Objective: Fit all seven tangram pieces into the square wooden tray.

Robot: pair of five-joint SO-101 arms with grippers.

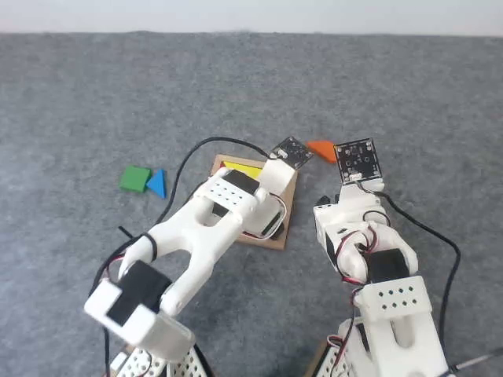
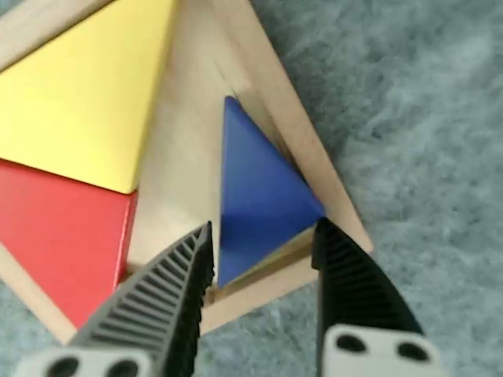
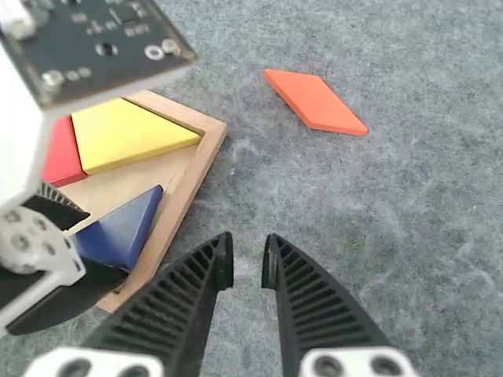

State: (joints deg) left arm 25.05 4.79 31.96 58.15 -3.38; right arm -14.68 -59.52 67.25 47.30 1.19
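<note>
The blue triangle (image 2: 263, 196) lies in the wooden tray (image 2: 314, 149) against its right rim, with its long axis along that rim and its sharp tip pointing far, toward the yellow piece (image 2: 86, 94). The left gripper (image 2: 263, 232) is opening around its wide near end. The right gripper (image 3: 247, 251), fingers narrowly apart and holding nothing, hangs over the mat just right of the tray.

The wooden tray (image 2: 310, 149) is pale tan. In it are a yellow triangle (image 2: 78, 94), a red piece (image 2: 63, 236) and a dark blue triangle (image 2: 259, 181). On the mottled grey counter (image 1: 78, 94) are an orange parallelogram (image 3: 314, 100), a green square (image 1: 135, 178) and a lighter blue triangle (image 1: 158, 183). The left pincer (image 2: 264, 229) and right pincer (image 3: 247, 239) have black, ribbed fingers.
</note>
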